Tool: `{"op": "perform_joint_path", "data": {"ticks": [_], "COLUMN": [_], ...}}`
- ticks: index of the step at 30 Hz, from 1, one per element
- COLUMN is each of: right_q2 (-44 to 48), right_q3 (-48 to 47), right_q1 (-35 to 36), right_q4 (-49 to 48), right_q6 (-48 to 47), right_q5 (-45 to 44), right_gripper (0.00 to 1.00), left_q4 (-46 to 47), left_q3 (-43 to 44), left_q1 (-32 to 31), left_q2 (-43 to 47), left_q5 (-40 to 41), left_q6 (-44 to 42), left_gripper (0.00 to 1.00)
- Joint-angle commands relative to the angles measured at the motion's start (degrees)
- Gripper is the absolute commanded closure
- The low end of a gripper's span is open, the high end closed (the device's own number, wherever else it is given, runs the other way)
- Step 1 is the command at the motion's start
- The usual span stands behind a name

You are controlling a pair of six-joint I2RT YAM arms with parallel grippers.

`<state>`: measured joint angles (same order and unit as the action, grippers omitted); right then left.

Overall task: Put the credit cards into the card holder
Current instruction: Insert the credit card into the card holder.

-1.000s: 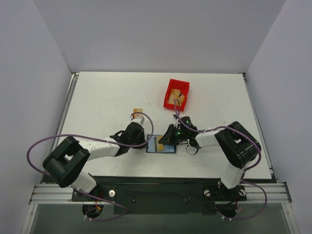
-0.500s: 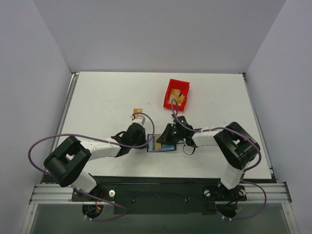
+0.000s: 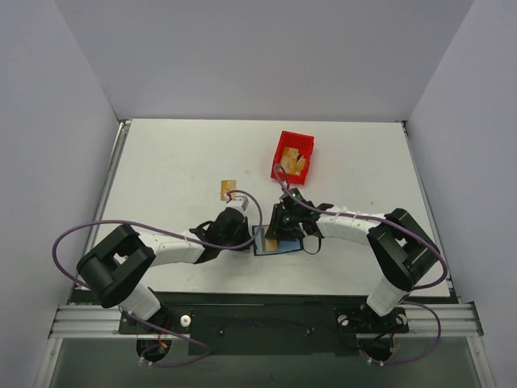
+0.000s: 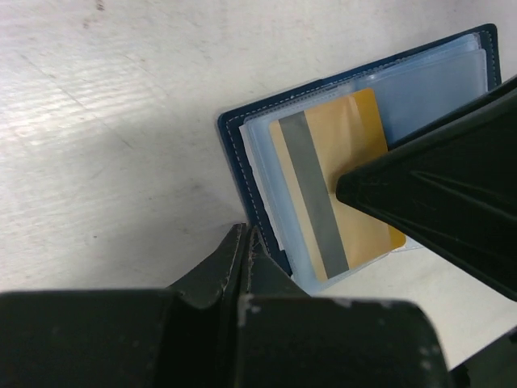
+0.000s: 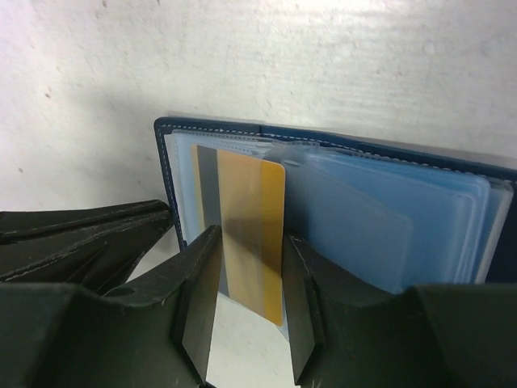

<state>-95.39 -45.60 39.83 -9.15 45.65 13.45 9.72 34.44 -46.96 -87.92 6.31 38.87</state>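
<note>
The navy-blue folding card holder (image 5: 388, 218) lies open near the table's (image 3: 161, 162) near edge, its clear sleeves showing. A tan-gold credit card with a grey stripe (image 5: 250, 194) rests among the left-hand sleeves, its right end sticking out towards the holder's middle. The right gripper (image 5: 250, 236) has its jaws apart, straddling that end. The left gripper (image 4: 245, 240) is closed at the holder's left edge. A second tan card (image 3: 229, 189) lies further off to the left, well apart, with a red plastic bin (image 3: 292, 155) beyond.
</note>
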Motion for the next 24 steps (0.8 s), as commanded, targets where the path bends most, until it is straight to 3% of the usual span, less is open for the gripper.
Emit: {"op": "perform_joint_path", "data": {"ticks": [1, 15, 24], "right_q2": [2.9, 4.0, 1.4], "right_q3": [-3.7, -5.5, -4.7], "right_q1": [1.3, 2.1, 2.1], "right_q4": [14.6, 18.8, 16.5], "right_q6": [-5.3, -6.8, -5.9], "right_q5": [-5.5, -9.7, -8.4], "right_gripper": [0.68, 0.67, 0.71], "left_q4": [-2.8, -2.2, -2.1], "left_q3": [-1.3, -0.5, -0.2], "left_q1": [-1.2, -1.2, -1.7], "left_q2": [-2.3, -3.1, 6.3], "left_q5": [-4.2, -4.9, -6.3], "left_q6": [0.9, 0.9, -0.5], "left_gripper": [1.00, 1.00, 1.00]}}
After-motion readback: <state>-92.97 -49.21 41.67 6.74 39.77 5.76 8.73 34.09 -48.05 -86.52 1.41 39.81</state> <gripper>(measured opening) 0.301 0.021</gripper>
